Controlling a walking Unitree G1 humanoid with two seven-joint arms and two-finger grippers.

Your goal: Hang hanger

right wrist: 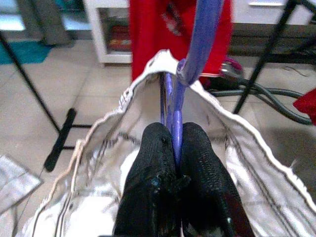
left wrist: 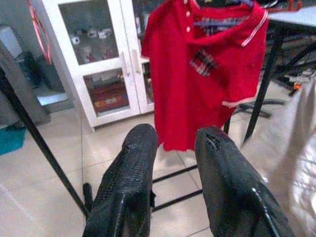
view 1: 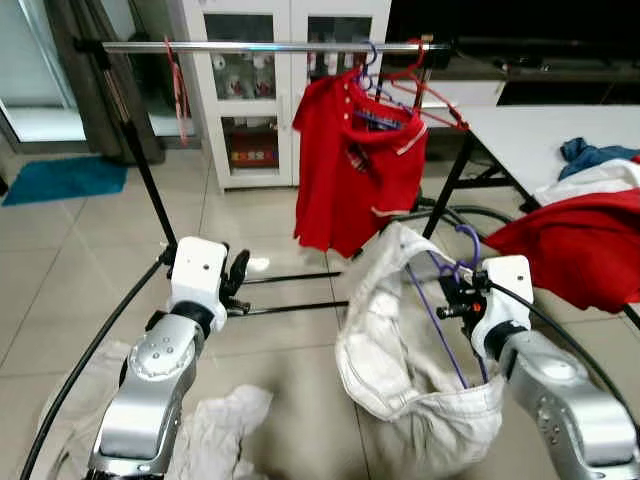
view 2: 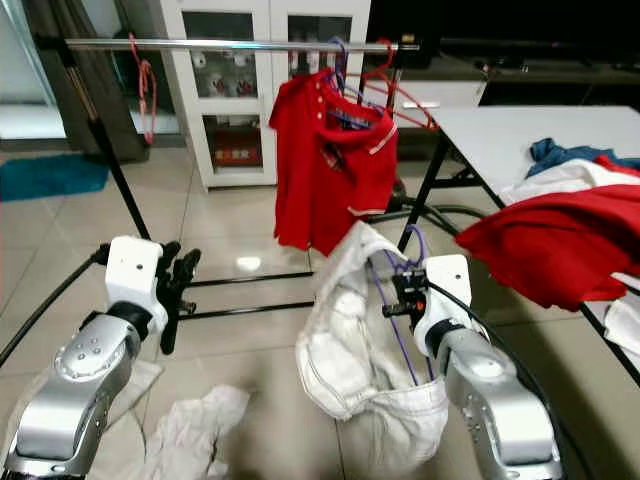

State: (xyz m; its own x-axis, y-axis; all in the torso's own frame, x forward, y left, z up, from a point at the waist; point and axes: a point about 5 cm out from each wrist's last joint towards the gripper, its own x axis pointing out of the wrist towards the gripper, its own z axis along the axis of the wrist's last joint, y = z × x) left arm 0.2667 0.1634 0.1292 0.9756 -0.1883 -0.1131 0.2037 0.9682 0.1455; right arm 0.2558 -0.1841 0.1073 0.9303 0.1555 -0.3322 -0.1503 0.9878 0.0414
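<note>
A purple hanger (view 1: 441, 300) is clamped between the two black fingers of the right pincer (right wrist: 175, 148), which are pressed together on its thin wire just below the neck. The hanger is carried low, in front of the clothes rail (view 1: 260, 46) and well beneath it. Its hook (view 1: 468, 238) is turned upward, and its long axis runs steeply from the hook, up beside the pincer, down toward the floor, so the hanger is held on a tilt rather than level. A whitish garment (view 1: 400, 350) is draped over the hanger and sags in a loose loop under it, above the tiled floor (view 1: 280, 200).

The left pincer (left wrist: 173, 163) is raised on the robot's left, its fingers set narrowly apart with nothing between them; it is pointed toward the rail's black stand and the white cabinet (view 1: 250, 100) behind.

On the rail a red polo shirt (view 1: 355, 165) is hung from a hanger near the right end, with an empty red hanger (view 1: 430, 95) just beside it and another red item (view 1: 178, 85) further left. On the white table (view 1: 540, 140) at the right, red clothing (view 1: 580, 245) and a blue garment (view 1: 590, 155) are piled. A pale cloth (view 1: 225, 425) is left on the floor near the left arm
</note>
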